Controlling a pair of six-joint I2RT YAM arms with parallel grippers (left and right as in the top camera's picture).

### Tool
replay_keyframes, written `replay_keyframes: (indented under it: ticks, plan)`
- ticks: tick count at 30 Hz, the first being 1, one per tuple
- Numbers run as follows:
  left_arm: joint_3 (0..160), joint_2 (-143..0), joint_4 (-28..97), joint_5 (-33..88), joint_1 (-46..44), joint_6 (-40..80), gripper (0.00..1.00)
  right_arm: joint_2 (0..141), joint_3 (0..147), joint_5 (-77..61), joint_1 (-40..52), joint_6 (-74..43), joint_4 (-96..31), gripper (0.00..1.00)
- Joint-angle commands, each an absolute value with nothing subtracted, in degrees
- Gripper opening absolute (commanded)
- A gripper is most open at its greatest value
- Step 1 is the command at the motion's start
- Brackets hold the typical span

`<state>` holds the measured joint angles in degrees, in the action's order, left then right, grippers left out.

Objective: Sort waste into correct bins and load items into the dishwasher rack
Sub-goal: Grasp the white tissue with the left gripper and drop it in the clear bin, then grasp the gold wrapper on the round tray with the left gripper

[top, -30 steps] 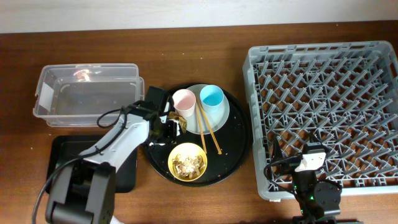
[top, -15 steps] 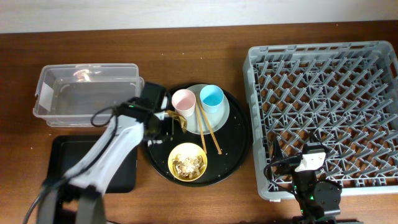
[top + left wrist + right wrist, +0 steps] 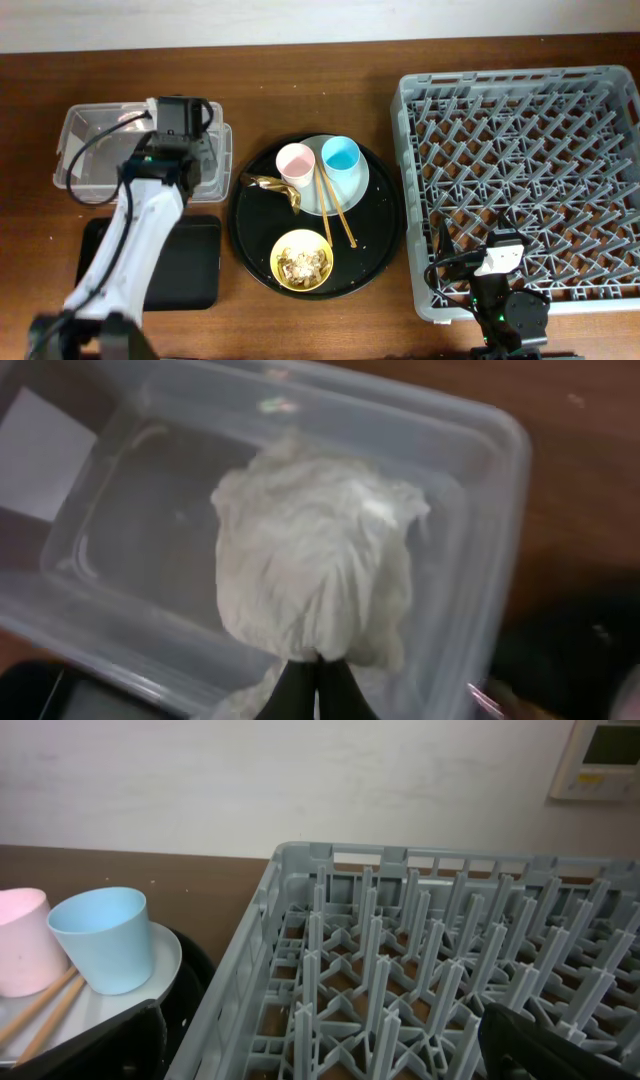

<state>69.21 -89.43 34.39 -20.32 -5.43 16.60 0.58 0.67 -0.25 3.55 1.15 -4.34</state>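
My left gripper [image 3: 318, 665] is shut on the crumpled white tissue [image 3: 315, 565], which hangs over the inside of the clear tub [image 3: 480, 560]. Overhead, that gripper [image 3: 172, 138] sits above the tub's [image 3: 85, 160] right half. The gold-brown scrap [image 3: 268, 186] lies beside the pink cup [image 3: 296, 163]. The blue cup [image 3: 341, 157] and chopsticks [image 3: 335, 210] rest on the pale plate [image 3: 356, 186]. The yellow bowl [image 3: 302, 262] holds crumbly scraps. My right gripper [image 3: 320, 1055] stands open and empty over the near edge of the grey rack [image 3: 400, 960].
A large round black tray [image 3: 382, 240] carries the cups, plate and bowl. The shallow black rectangular tray [image 3: 190, 265] lies in front of the tub, partly under my left arm. The rack [image 3: 520, 150] fills the right side of the table.
My left gripper closed on the tissue at the round tray's left edge, then lifted it away to the left and back, over the clear tub. The right arm stayed still.
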Motion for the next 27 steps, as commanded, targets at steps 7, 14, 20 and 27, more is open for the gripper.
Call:
replay_keyframes:
  ticks: [7,14,20,27]
  plan:
    - [69.38,-94.8,28.47,-20.18,0.34,17.1,0.5,0.21,0.32,-0.4,3.36,1.08,-4.51,0.99]
    - [69.93,-86.72,37.12,-7.75,-3.53,17.23,0.62,0.21,0.32,-0.4,3.36,1.08,-4.51,0.98]
    - [69.91,-75.66,47.0,-1.83,-12.51,32.12,0.33,0.21,0.32,-0.4,3.36,1.08,-4.51,0.98]
    - [64.53,-80.68,48.05,-5.98,-20.1,68.64,0.34,0.21,0.32,-0.4,3.36,1.08,-4.51,0.98]
